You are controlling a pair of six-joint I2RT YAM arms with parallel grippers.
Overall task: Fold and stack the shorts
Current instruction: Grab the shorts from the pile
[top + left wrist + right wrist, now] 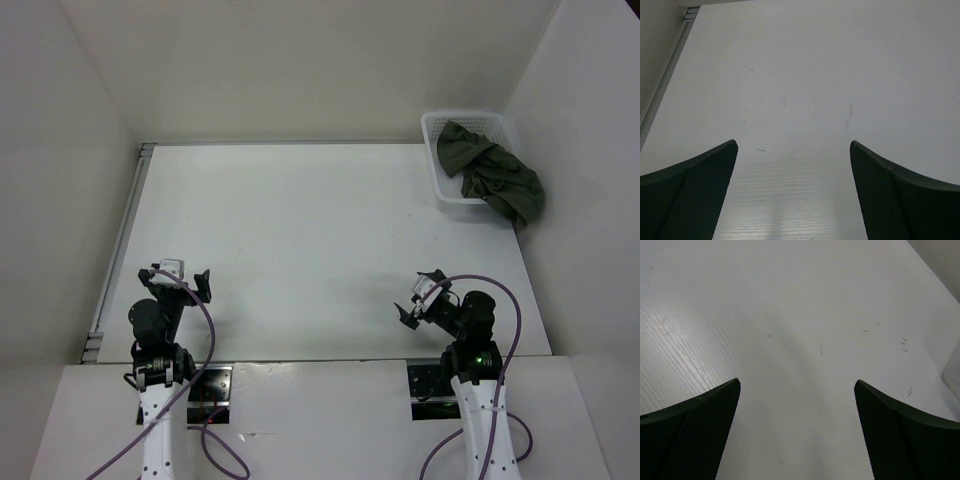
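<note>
**Plainly at the start: both jaws empty, shorts in the basket**

Top view. The shorts (492, 175) lie crumpled in the white basket (432, 130), with one part spilling over its rim. That is far ahead and to the right of the right jaws, and farther again across from the left jaws. Both arms sit tucked low at the near edge of the counter (300, 220), I judge so that the middle is left as folding ground.

Left wrist view. The left jaws are spread wide, with only bare counter between and ahead of them.

Right wrist view. The right jaws are equally wide and hold nothing. No fabric is in sight ahead.

Judgement: the wide spread suits taking a bunched handful. The right arm is nearer, so it is the likelier one to fetch. Nothing is folded or stacked yet.
</note>
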